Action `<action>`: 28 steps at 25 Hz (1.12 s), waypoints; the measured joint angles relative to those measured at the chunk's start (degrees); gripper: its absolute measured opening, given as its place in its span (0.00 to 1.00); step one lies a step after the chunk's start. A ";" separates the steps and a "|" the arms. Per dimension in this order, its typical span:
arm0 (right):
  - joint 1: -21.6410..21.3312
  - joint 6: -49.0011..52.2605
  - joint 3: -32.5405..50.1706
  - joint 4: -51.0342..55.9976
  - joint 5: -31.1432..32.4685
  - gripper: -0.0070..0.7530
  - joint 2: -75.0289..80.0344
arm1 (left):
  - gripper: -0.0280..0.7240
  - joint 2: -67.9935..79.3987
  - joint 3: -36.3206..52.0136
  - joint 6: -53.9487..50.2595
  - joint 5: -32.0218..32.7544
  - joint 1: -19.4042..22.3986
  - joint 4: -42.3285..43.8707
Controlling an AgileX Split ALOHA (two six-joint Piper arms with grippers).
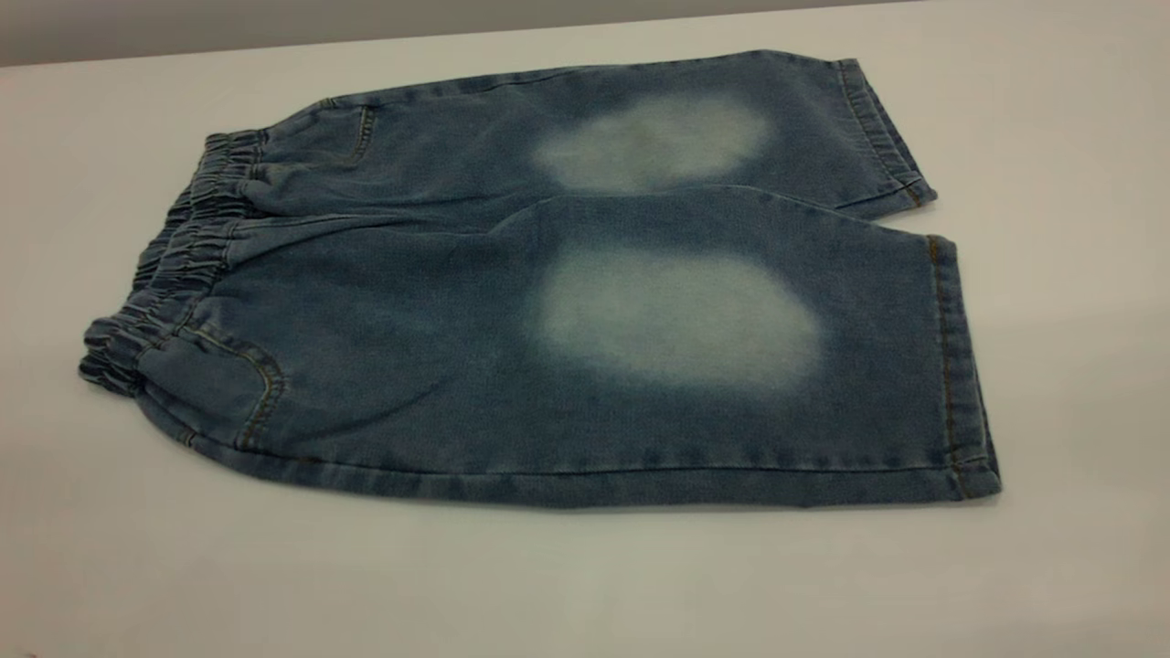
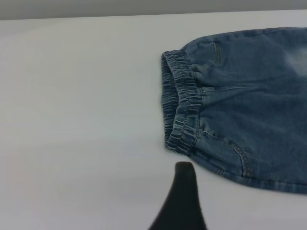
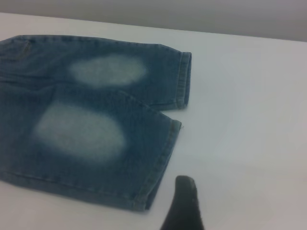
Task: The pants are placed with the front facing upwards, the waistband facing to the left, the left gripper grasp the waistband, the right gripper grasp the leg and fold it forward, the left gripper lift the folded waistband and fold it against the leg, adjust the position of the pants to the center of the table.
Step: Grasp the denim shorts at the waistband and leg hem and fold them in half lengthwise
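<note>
pants flat on table, nothing grabbed yet

pants [image 1: 567,311] lie front up mid table [image 1: 1060,137], long axis left-right. waistband [image 2: 184,103] sits just ahead of my left pincer [image 2: 183,173], so left arm is nearer it; leg [image 3: 91,139] hem is near my right pincer [image 3: 186,189]. one black tip shows per wrist view, can't tell if open or closed. bare table all round.

Your exterior camera looks down close over the pants [image 1: 567,302]; your left wrist camera faces their waistband [image 2: 182,110] end, your right their hems.
</note>
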 joint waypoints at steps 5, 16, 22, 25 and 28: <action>0.00 0.00 0.00 0.00 0.00 0.68 0.00 | 0.81 0.00 0.00 0.00 0.00 0.00 0.00; 0.00 0.61 0.00 0.00 -0.12 0.68 0.00 | 0.81 0.03 0.00 -0.52 0.00 0.00 0.24; 0.00 7.33 -1.42 -0.11 -3.26 0.68 2.43 | 0.79 4.37 -2.07 -11.05 -3.94 -0.05 7.24; 0.00 9.64 -2.69 -0.05 -5.82 0.68 8.01 | 0.78 9.36 -2.56 -15.95 -9.48 -0.05 8.56; 0.00 9.64 -4.14 0.89 -7.84 0.68 14.24 | 0.77 16.49 -2.59 -16.98 -14.52 -0.05 5.46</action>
